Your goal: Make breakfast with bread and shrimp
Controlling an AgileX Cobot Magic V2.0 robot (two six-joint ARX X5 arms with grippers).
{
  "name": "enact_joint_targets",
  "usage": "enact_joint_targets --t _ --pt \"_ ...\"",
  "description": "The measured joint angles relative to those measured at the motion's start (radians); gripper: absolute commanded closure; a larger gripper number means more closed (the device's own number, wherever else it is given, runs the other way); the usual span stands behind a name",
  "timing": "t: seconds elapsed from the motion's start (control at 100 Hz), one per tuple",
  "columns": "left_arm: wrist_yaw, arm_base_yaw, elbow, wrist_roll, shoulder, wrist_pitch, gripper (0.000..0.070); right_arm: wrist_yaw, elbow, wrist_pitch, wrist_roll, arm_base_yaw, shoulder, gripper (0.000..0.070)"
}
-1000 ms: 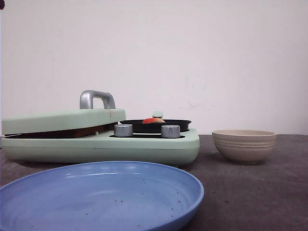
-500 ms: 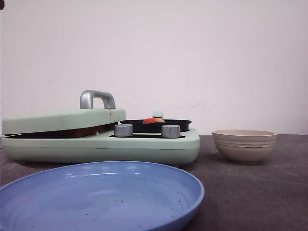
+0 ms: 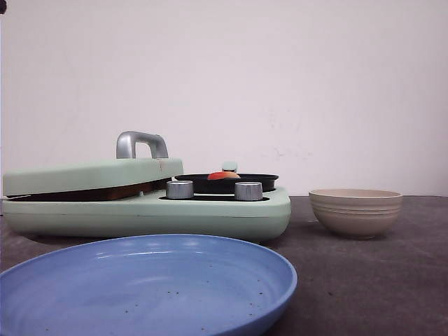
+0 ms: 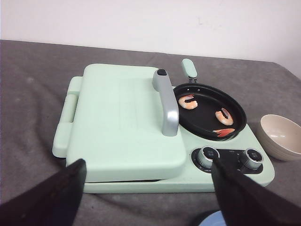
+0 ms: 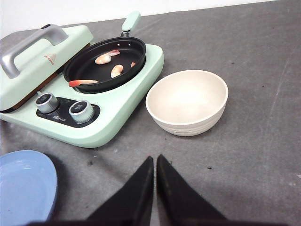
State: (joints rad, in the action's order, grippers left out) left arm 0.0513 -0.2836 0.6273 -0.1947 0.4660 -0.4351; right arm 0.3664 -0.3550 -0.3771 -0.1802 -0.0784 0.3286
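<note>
Beyond both grippers — 3 shrimp [image 5: 103, 58] in pan [image 5: 89, 70] | left gripper [image 4: 150, 197] wide open | right gripper [image 5: 154, 181] closed, empty

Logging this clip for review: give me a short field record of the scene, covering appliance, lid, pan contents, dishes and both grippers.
appliance: mint-green breakfast maker on the grey table
lid: press lid closed, silver handle on top; bread not visible
pan: black frying pan holds three shrimp
knobs: two silver knobs on the front
bowl: beige bowl empty, beside the appliance
plate: blue plate empty, nearest the robot
left gripper: open, holding nothing
right gripper: shut, holding nothing
</note>
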Motion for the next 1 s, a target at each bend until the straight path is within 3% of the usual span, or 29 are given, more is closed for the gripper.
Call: enact_joint_targets --t 0.13,0.44,0.61,0.86,1.0 --pt "0.000 0.000 0.000 0.024 0.000 0.000 0.0698 -0.002 0.000 0.000 0.016 0.000 0.000 0.0700" --pt "0.000 -0.001 -0.124 0.018 -0.116 0.022 0.0700 -0.046 0.029 0.002 0.024 -0.001 -0.070 0.0700" --pt "-0.027 -0.001 -0.202 -0.031 -0.231 0.053 0.0700 -0.056 0.093 0.015 0.016 -0.001 -0.124 0.0700" --pt "-0.077 -0.001 -0.227 -0.066 -0.269 -0.010 0.0700 -0.071 0.126 0.026 0.014 -0.001 -0.137 0.0700" --pt "-0.074 -0.001 -0.227 -0.134 -0.272 -0.009 0.0700 -0.079 0.126 0.031 0.014 -0.001 -0.137 0.0700"
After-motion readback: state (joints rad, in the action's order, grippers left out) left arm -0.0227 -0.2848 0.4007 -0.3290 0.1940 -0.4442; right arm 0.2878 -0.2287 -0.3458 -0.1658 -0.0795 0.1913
